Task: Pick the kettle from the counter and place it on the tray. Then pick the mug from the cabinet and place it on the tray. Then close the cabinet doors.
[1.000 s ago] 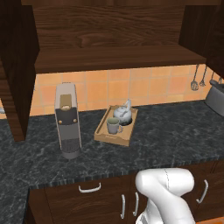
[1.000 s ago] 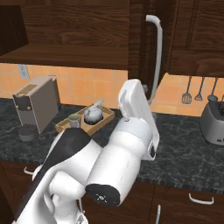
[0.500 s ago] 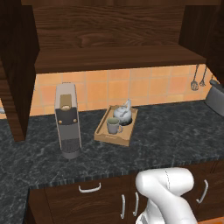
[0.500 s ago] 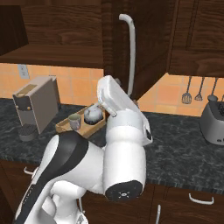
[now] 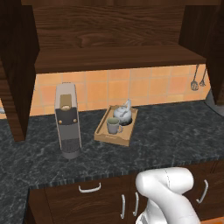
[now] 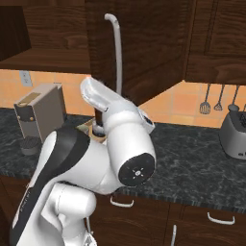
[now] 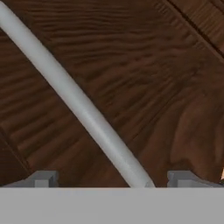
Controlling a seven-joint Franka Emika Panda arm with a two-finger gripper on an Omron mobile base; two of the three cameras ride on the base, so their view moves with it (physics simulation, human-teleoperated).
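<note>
The hand faces the front of a cabinet door at close range. The door's long silver bar handle runs slantwise across the hand view, from the upper left down to a point between the 2 finger tips. The tips stand well apart, one on each side of the bar, with nothing clamped between them; whether they touch the bar cannot be told.

In the right base view the same door stands partly swung out over the counter, its bar handle upright, so the bar's long axis is vertical in the room and the slant comes from the roll of the hand. The arm reaches up toward the lower part of that bar.

The kettle and the mug both sit in the tray, the mug nearer the front edge of the counter, just beside the kettle. The tray lies mid-counter, to the right of a coffee machine.

Judgement: the 2 placings are done and the door closing is in hand. The cabinet is open, its shelf bare. The other door, at the left, also stands open. Utensils hang on the tiled wall beside a toaster.
</note>
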